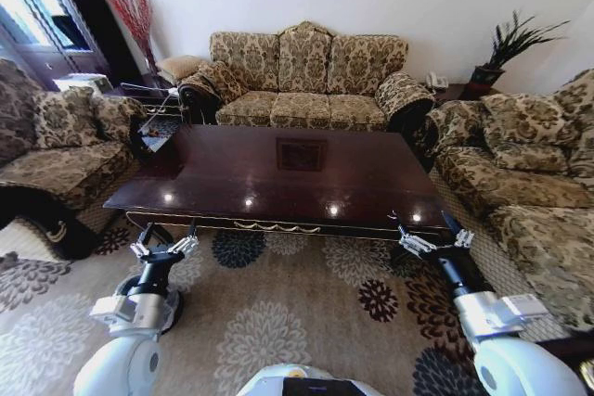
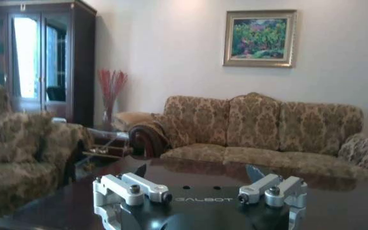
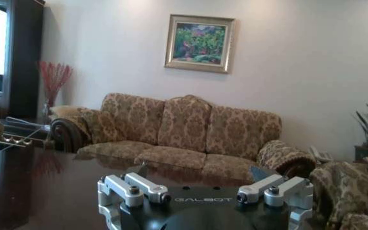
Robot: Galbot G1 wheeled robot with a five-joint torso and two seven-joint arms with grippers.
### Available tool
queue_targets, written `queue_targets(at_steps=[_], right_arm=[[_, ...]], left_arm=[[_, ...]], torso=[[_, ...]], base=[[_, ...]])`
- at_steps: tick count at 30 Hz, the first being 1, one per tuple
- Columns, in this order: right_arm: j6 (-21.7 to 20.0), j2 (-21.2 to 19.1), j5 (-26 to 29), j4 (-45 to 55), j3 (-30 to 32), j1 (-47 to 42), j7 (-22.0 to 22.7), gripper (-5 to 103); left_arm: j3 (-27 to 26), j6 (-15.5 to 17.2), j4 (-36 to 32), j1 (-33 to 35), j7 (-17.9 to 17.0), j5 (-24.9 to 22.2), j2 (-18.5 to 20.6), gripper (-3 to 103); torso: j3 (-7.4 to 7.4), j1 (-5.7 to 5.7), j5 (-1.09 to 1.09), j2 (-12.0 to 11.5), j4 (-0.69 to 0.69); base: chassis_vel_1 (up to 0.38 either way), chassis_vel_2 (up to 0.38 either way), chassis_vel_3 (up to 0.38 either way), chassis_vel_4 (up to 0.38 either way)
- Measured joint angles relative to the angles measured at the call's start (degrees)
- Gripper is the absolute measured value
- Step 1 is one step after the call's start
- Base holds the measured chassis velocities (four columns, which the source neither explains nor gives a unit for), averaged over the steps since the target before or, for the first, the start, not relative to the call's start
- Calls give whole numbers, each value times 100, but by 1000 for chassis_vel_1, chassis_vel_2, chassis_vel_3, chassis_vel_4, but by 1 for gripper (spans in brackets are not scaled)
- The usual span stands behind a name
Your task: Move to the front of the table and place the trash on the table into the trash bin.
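The table (image 1: 278, 183) is a low, glossy dark brown one with a square inlay, standing just ahead of me across the floral carpet. Its polished top shows only light reflections; the trash is out of view, and so is the trash bin. My left gripper (image 1: 165, 248) hangs open before the table's near left edge. My right gripper (image 1: 432, 241) is open too, near the front right corner. In the left wrist view the left gripper (image 2: 197, 171) has its fingers spread wide over the table top (image 2: 337, 206), holding nothing. The right gripper (image 3: 200, 170) looks the same above the table (image 3: 43, 191).
A patterned three-seat sofa (image 1: 297, 81) stands behind the table, with matching sofas at the left (image 1: 56, 146) and right (image 1: 529, 173). A glass side table (image 1: 148, 104) and a vase of red twigs (image 1: 135, 16) fill the back left corner. Floral carpet (image 1: 278, 312) lies between me and the table.
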Motion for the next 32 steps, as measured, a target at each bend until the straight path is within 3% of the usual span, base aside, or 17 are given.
queue_targets(at_steps=[2,4,8,32], right_arm=[[-5,39,-42,19,-59,-19,34,100],[-89,365,-453,144,-457,-161,432,100],[-135,475,-550,206,-626,-187,679,100],[-81,481,-516,192,-436,-216,650,100]], left_arm=[[76,48,-90,35,-58,-110,88,100],[187,119,-226,56,-298,-368,319,100],[194,172,-283,47,-405,-586,456,100],[125,182,-371,114,-384,-496,659,100]], torso=[[0,0,0,0,0],[0,0,12,0,-7],[-1,-1,6,0,-4],[0,0,8,0,-4]], base=[[0,0,0,0],[0,0,0,0],[0,0,0,0],[0,0,0,0]])
